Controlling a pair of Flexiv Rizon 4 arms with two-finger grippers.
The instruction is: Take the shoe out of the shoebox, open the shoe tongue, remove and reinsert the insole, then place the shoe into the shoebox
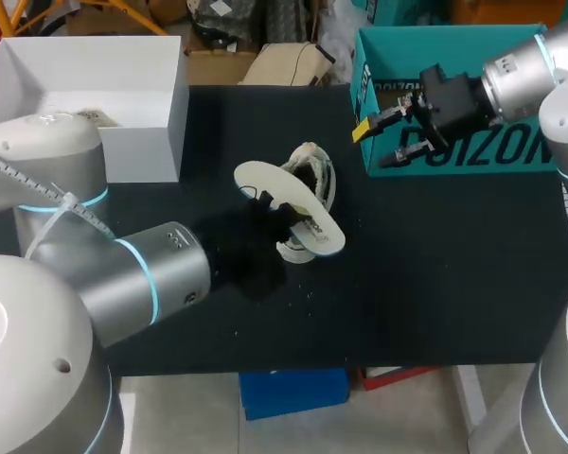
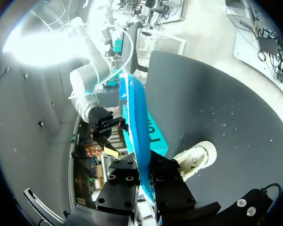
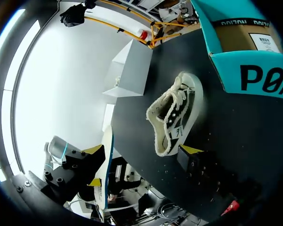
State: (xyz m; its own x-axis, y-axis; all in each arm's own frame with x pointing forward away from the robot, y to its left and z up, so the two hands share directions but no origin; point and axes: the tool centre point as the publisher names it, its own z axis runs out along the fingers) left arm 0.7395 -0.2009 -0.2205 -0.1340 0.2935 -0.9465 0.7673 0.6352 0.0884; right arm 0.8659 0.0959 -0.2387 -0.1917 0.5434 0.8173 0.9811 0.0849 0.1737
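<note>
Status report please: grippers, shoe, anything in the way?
Left gripper shut on insole, insole out of shoe. Right gripper open, empty, by teal shoebox. Shoe on table, nothing blocking it.

Shoe (image 1: 312,203) on table (image 1: 435,284), insole (image 1: 263,180) held in left gripper, shoebox (image 1: 473,147) back right, second box (image 1: 151,132) back left

This is looking like a robotics lab: two grey robot arms, a left arm (image 1: 142,274) and a right arm (image 1: 521,80), are hanging over a black-covered table (image 1: 435,284). The left arm is holding an insole (image 1: 265,175) near a shoe (image 1: 312,194), while a white box (image 1: 123,95) and a teal shoebox (image 1: 454,151) are sitting along the far edge.
</note>
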